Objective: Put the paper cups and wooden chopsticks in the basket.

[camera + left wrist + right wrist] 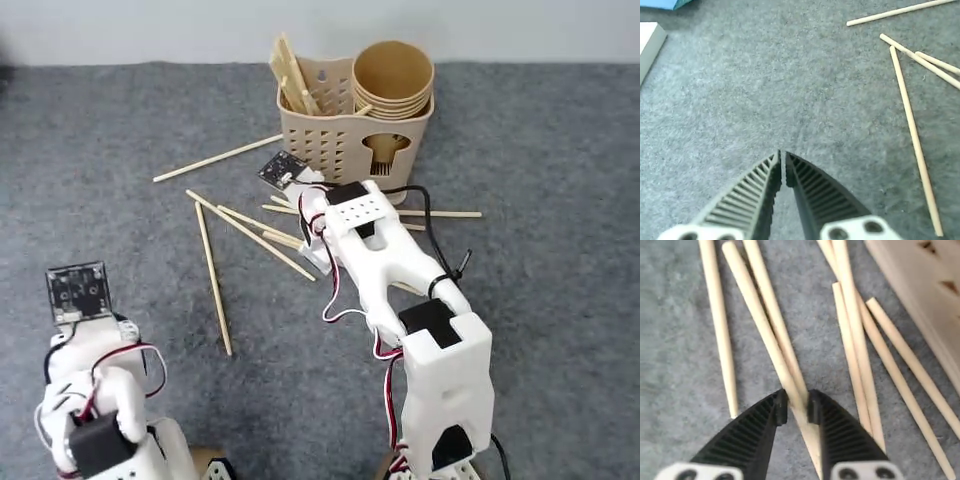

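**A:** In what state are the jaws of the right arm (400, 265)?

**B:** They are low over the grey carpet-like worktop (540, 250) and slightly open around two pale wooden chopsticks (766, 340). These two lie one across the other on the worktop and pass between the black ribbed tips.

**A:** What lies around these jaws?

**B:** On one side there is a single loose chopstick (720, 325), a little apart. On the other side several more chopsticks (855, 340) lie close together. They lie between the jaws and the wall of the beige perforated plastic basket (920, 285), which is near.

**A:** And what does the basket hold?

**B:** From the high view, one compartment of the basket (330, 150) holds a stack of brown paper cups (393, 75). The other compartment holds a tilted bundle of chopsticks (292, 75).

**A:** Where is the left arm (95, 410)?

**B:** It is well apart from the basket. Its jaws are closed tip to tip over bare carpet. Ahead of them and to one side lies a long chopstick (914, 140), with a few others (900, 11) beyond it. Far on the other side of these jaws is a white flat object (647, 45).
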Motion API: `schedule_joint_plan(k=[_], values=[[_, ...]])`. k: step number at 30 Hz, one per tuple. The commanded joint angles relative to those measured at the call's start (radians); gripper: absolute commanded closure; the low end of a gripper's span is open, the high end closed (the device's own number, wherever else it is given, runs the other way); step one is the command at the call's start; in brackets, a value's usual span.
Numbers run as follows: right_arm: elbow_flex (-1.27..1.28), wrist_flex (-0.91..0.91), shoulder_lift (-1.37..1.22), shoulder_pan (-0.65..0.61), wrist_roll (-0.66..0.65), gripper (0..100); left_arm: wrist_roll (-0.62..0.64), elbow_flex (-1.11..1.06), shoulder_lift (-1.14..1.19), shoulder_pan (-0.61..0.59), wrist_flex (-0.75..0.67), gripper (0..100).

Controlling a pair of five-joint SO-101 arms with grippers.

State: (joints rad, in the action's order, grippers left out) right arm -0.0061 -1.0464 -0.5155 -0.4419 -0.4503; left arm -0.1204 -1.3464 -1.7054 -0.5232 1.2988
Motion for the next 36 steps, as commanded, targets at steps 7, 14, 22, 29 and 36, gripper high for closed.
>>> schedule_joint_plan(k=[7, 14, 22, 29, 36], values=[[0.002, -0.054, -0.008, -0.033, -0.014, 78.3, -0.057, -0.127, -0.115, 0.005, 0.005, 98], [0.005, -0.084, -0.01, -0.059, -0.061, 91.1, -0.055, -0.153, -0.115, 0.006, -0.009, 98], [-0.008, -0.087, 0.039, -0.062, -0.055, 99.0, -0.058, -0.239, -0.115, 0.146, -0.018, 98], [-0.009, -0.176, 0.191, -0.062, -0.054, 99.1, -0.058, -0.291, -0.115, 0.167, -0.094, 99], [-0.009, -0.269, 0.38, -0.061, -0.052, 99.1, -0.058, -0.291, -0.115, 0.167, -0.092, 99]])
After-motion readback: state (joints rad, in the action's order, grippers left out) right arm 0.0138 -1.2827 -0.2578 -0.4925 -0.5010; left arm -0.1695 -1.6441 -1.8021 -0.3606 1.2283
